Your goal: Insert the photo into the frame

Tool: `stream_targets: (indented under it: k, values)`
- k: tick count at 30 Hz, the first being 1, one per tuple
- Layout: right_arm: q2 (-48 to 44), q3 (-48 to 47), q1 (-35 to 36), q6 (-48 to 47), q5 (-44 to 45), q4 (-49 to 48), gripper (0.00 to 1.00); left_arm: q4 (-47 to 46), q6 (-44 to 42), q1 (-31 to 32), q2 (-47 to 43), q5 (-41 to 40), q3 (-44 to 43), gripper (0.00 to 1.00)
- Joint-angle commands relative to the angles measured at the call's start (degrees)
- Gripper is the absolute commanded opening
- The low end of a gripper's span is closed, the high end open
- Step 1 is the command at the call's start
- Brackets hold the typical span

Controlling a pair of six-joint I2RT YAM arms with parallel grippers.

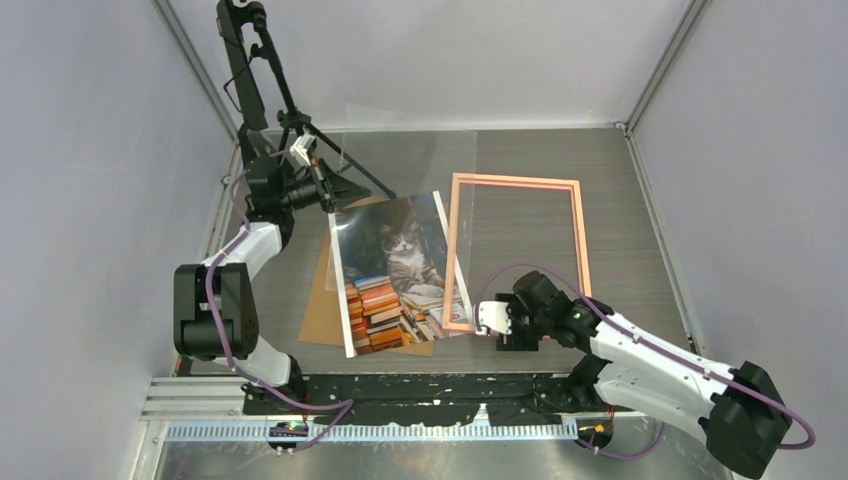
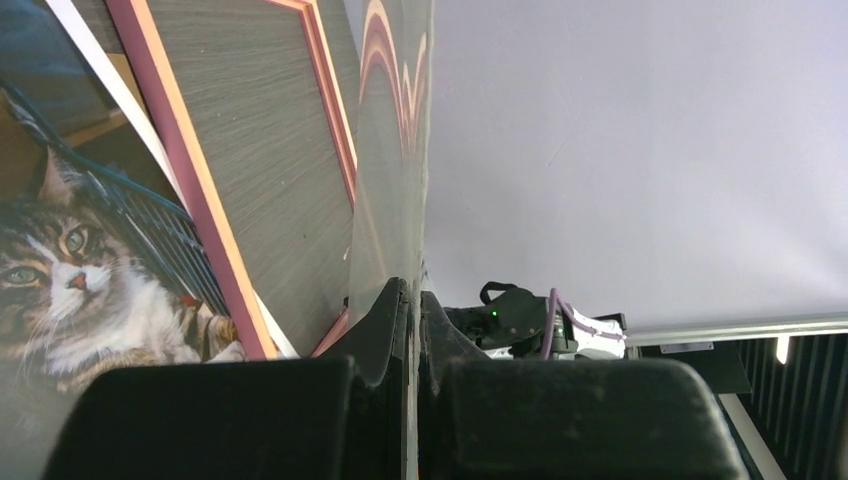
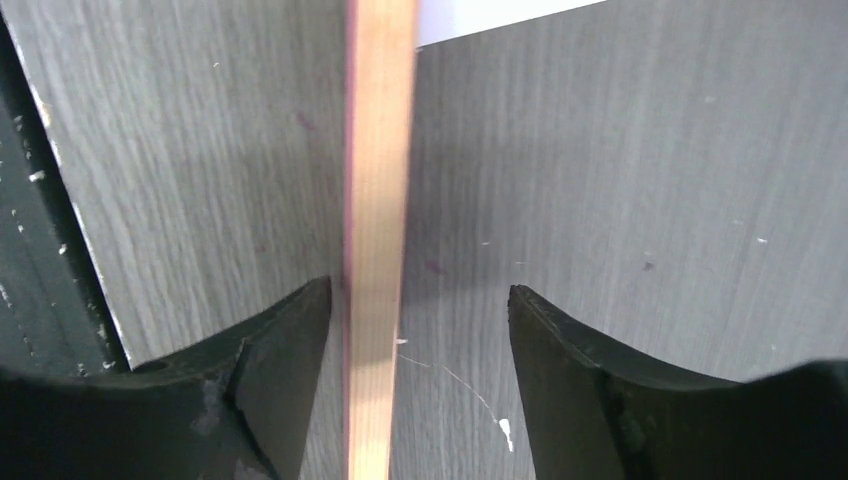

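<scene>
The near edge is a ribbed aluminium rail [image 1: 190,405] with a black perforated base plate [image 1: 440,385] behind it, where both arms are bolted. Beyond lies the worktop [image 1: 620,230], a grey wood-grain surface marked with small pale scuffs and specks in the right wrist view.

At about 5 o'clock of the worktop's centre the right gripper [image 3: 417,290] sits low over the near left corner of the frame [image 1: 515,181]. Its fingers are spread wide and straddle the pink rail. The rail runs close to one finger, with bare worktop between it and the other, and the gripper holds nothing.

The photo [image 1: 400,265] lies face up near the middle, cat and books showing, and is skewed. Its near right corner crosses the frame's left rail. A brown backing board [image 1: 318,315] lies under it and sticks out towards 8 o'clock. The frame lies flat at 3 o'clock of the photo, with bare worktop inside its rails.

At 11 o'clock of the photo the left gripper [image 2: 413,292] is raised above the surface. Its fingers are pinched together on the edge of a clear sheet [image 2: 392,150], which stands tilted and carries reflections.

A black tripod stand [image 1: 262,60] rises at the far left. Plain pale grey walls [image 1: 90,150] close the space on the left, far and right sides, with metal strips in the corners.
</scene>
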State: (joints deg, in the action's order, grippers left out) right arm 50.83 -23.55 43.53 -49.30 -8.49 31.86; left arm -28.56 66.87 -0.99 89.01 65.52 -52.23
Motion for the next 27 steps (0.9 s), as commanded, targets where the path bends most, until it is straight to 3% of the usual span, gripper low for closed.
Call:
stream_targets:
  k: [1, 7, 16, 27]
  values:
    - [-4.46, -2.32, 0.24, 5.48, 4.00, -3.18, 0.75, -8.24, 3.74, 0.46, 0.79, -0.78, -0.05, 0.00]
    - [-9.28, -5.06, -2.22, 12.51, 5.91, -3.42, 0.81, -11.78, 6.68, 1.86, 1.16, -3.55, 0.42, 0.00]
    - [-8.56, -12.77, -15.85, 21.05, 1.64, -4.45, 0.82, -11.23, 7.09, 7.49, 2.04, -9.07, -0.39, 0.00]
    - [0.63, -24.95, -41.85, 37.90, -8.92, -5.57, 0.82, -12.41, 10.97, 14.88, 6.15, -14.61, -4.85, 0.00]
